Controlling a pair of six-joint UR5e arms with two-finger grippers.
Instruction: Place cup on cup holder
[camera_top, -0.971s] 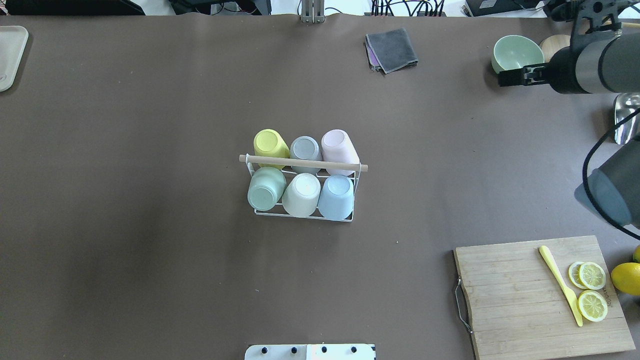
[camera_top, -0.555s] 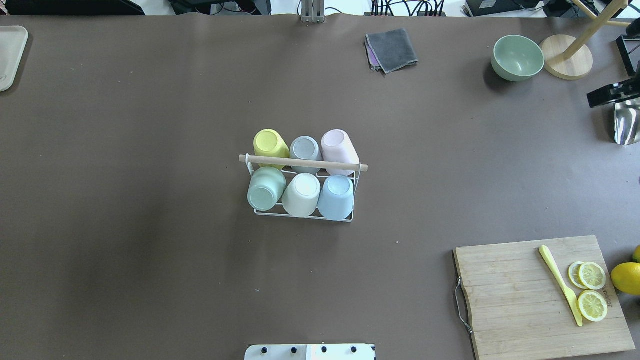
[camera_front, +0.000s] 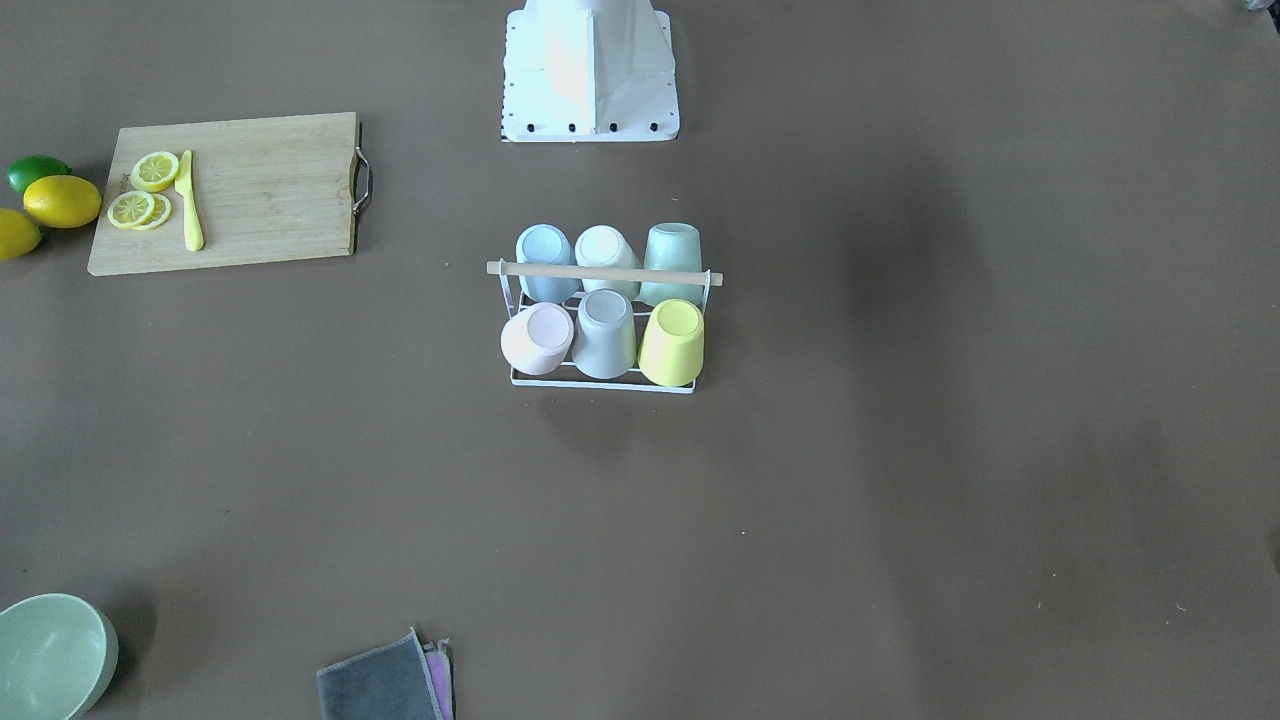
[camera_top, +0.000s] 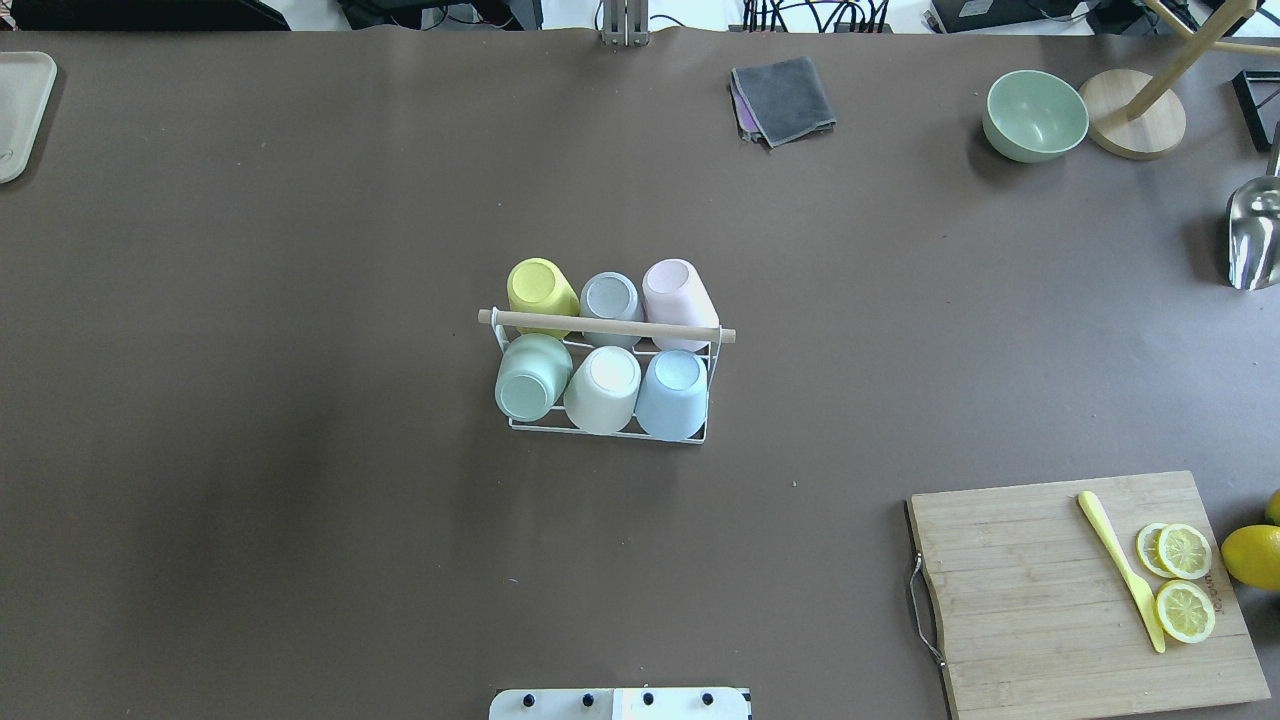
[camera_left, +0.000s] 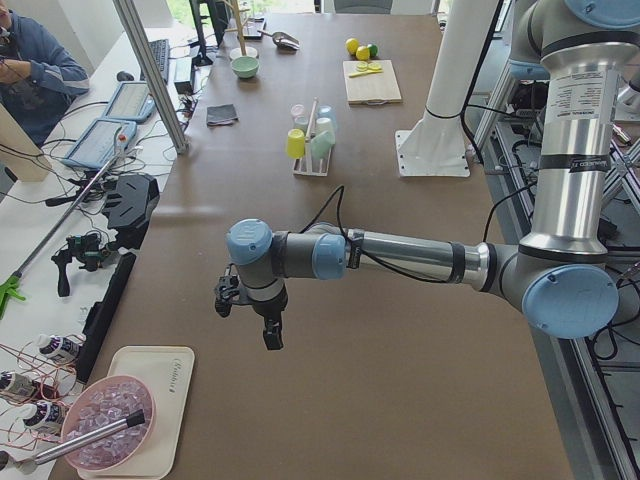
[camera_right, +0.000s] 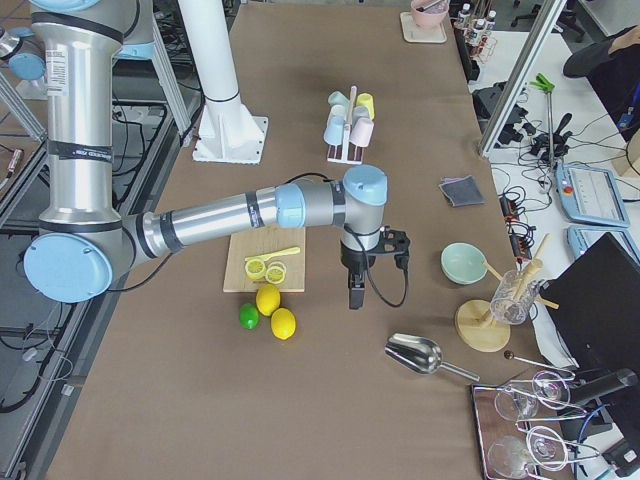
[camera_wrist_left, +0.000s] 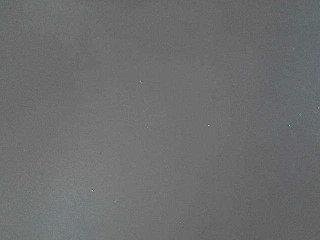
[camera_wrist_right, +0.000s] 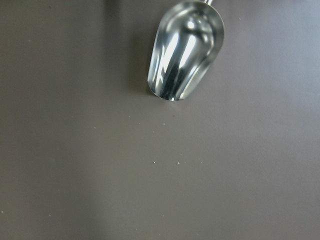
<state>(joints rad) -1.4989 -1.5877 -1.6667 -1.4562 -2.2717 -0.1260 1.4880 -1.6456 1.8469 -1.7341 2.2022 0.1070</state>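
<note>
The cup holder, a white wire rack with a wooden rod on top, stands mid-table and also shows in the front view. Several pastel cups sit upside down on its prongs, among them a yellow cup, a pink cup and a blue cup. My left gripper hangs over bare table far to the holder's left. My right gripper hangs far to its right, near the metal scoop. Each shows only in a side view, so I cannot tell whether either is open or shut.
A cutting board with lemon slices and a yellow knife lies at the front right, with lemons beside it. A green bowl, a wooden stand, the scoop and a grey cloth lie at the back right. A tray is at the back left.
My right arm, which covered the upper right of the overhead view, has drawn back to the right and left that view. The holder and cups have not moved.
</note>
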